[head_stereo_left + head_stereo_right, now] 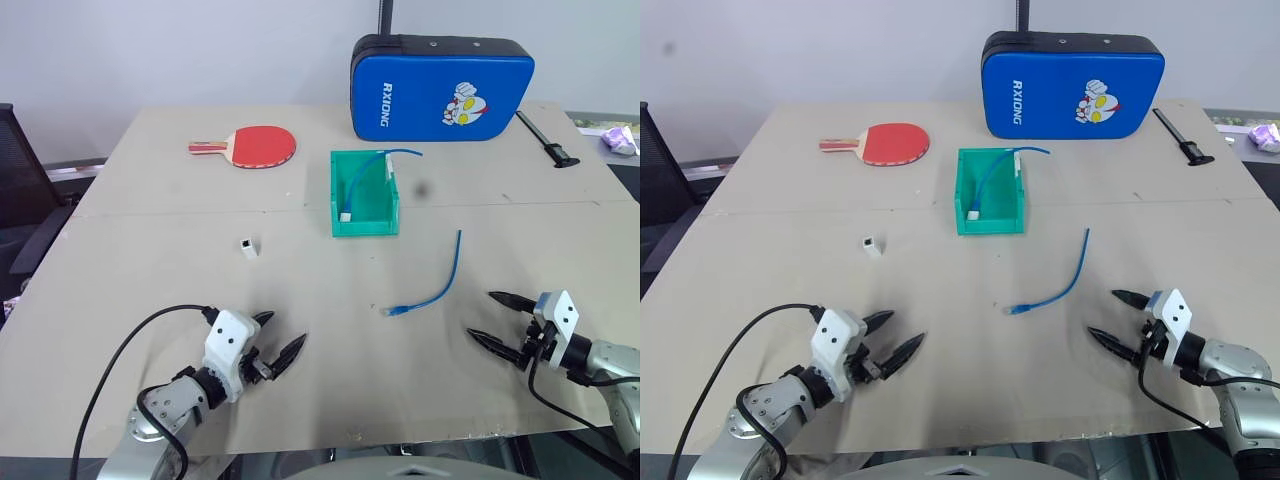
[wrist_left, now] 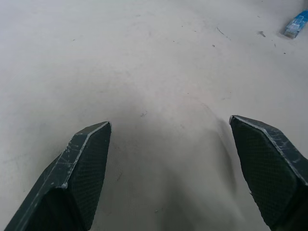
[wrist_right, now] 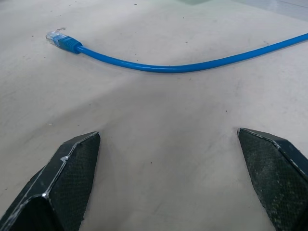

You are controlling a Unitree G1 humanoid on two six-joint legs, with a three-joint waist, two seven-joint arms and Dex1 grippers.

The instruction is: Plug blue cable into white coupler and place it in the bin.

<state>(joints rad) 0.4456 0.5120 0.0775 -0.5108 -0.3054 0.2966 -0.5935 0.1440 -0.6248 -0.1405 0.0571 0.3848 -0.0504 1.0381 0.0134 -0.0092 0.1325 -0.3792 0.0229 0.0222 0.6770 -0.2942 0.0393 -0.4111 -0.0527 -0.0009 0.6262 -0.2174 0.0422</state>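
Blue cable (image 1: pixel 435 285) lies loose on the counter (image 1: pixel 150 260) in the left eye view, its clear plug toward the robot, well apart from the white coupler (image 1: pixel 247 247) off to its left. Behind both stands the bin (image 1: pixel 364 193), which already holds a second blue cable with a white block on its end. Left pincer (image 1: pixel 282 344) and right pincer (image 1: pixel 493 320) hover near the front edge, both wide open and empty. Left wrist view shows spread fingers (image 2: pixel 82 173) over bare counter. Right wrist view shows the cable just beyond the parted fingers (image 3: pixel 67 178), untouched.
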